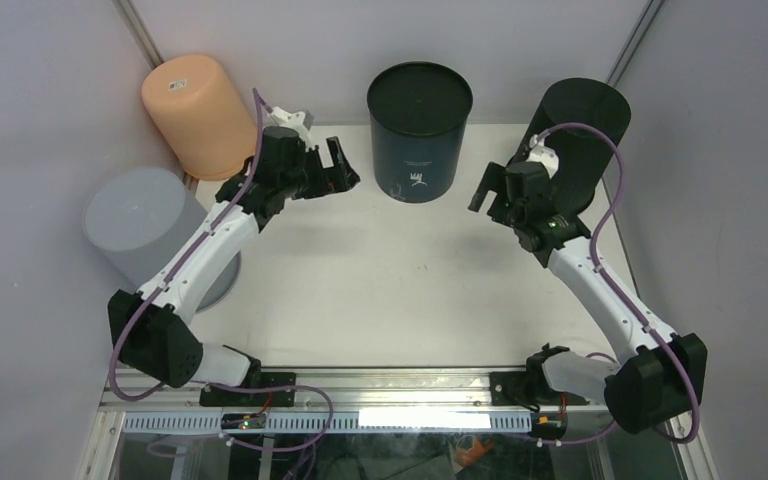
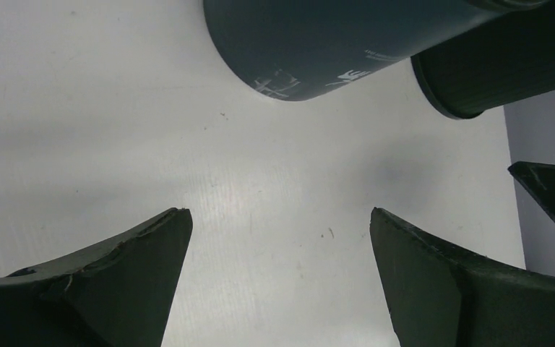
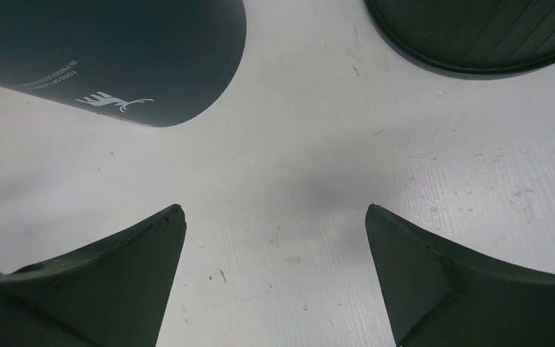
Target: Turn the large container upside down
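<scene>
Left gripper [image 1: 343,167] and right gripper [image 1: 488,193] both splayed open, empty, flanking large container [image 1: 419,130]. Upright between them, axis vertical, roughly equal reach either side.

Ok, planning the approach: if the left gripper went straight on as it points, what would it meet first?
Probably the dark blue container, low on its side; the left gripper points at it with nothing showing between.

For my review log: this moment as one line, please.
left pincer open | right pincer open | dark container standing between them, ungrasped
</scene>
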`<state>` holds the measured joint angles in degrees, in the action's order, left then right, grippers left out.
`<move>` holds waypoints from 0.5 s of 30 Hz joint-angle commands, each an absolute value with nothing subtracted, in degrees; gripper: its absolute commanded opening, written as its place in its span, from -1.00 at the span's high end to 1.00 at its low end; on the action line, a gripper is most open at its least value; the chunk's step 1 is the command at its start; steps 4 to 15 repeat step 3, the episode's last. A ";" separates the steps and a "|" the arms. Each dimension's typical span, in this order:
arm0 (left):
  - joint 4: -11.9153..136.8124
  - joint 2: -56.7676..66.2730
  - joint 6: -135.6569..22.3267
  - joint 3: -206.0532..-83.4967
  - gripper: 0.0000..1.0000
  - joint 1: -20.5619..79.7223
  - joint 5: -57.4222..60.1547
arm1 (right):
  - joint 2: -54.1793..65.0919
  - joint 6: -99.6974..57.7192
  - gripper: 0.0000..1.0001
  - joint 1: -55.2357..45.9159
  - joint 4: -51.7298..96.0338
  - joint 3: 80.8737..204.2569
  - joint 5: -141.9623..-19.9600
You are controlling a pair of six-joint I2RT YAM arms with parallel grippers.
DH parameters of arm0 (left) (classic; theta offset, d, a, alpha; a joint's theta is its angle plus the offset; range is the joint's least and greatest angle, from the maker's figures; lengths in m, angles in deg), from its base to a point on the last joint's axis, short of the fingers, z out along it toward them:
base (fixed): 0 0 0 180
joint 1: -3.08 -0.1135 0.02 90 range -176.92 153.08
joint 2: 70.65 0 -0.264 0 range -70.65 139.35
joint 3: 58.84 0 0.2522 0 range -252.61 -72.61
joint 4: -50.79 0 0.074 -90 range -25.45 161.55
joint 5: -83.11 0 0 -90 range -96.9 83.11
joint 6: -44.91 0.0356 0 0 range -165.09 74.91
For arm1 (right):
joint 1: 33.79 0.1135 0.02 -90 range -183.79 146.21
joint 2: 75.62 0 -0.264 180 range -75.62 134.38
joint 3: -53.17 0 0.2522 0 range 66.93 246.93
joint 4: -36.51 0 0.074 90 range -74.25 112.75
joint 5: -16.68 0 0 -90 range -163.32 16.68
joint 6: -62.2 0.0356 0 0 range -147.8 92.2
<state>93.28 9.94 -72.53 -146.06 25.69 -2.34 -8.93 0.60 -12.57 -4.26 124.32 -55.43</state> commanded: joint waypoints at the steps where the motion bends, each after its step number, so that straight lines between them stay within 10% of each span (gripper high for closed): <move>1: 88.15 6.51 -69.71 -146.73 -0.98 25.94 -2.59 | -9.06 -0.18 -0.97 -12.58 -1.29 126.31 -52.65; 15: 87.31 6.36 -69.57 -146.33 -0.98 25.94 -2.15 | -8.69 -0.12 -0.98 -12.53 -1.12 126.55 -52.72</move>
